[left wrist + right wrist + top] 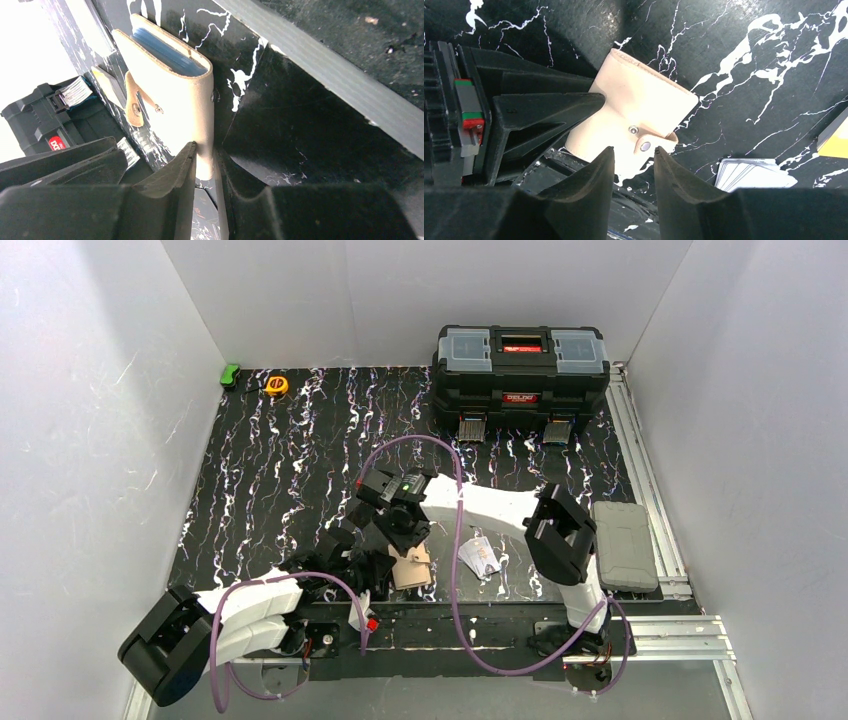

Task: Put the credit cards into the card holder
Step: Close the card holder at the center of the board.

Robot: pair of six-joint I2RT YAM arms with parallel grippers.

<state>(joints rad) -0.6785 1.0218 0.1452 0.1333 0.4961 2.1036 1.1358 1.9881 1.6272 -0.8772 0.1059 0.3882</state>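
**A:** Where is the card holder (410, 565) now?

**B:** Near the front edge of the table (280, 490), between the two arms. The left gripper (205, 150) is clamped on one edge of it and holds it tipped up, open mouth facing toward that wrist camera.

**A:** Is anything in it yet?

**B:** Yes, a blue card (165, 50) sits in the pocket with only its top edge showing. I'd call that one card done.

**A:** And the others?

**B:** The silver-white card (749, 175) lies flat on the table just beside the holder. The orange-yellow card (836, 142) shows only as a corner at the edge of the right wrist view. Both are outside the holder, so by my count two are left.

**A:** What is the right gripper (633, 152) doing?

**B:** It hangs just over the holder, near the snap tab (644, 146). Its jaws are apart with nothing between them. From that angle I can't tell whether a fingertip brushes the tab.

**A:** So how far along is it?

**B:** Roughly a third. Both of the loose cards have yet to be picked up.
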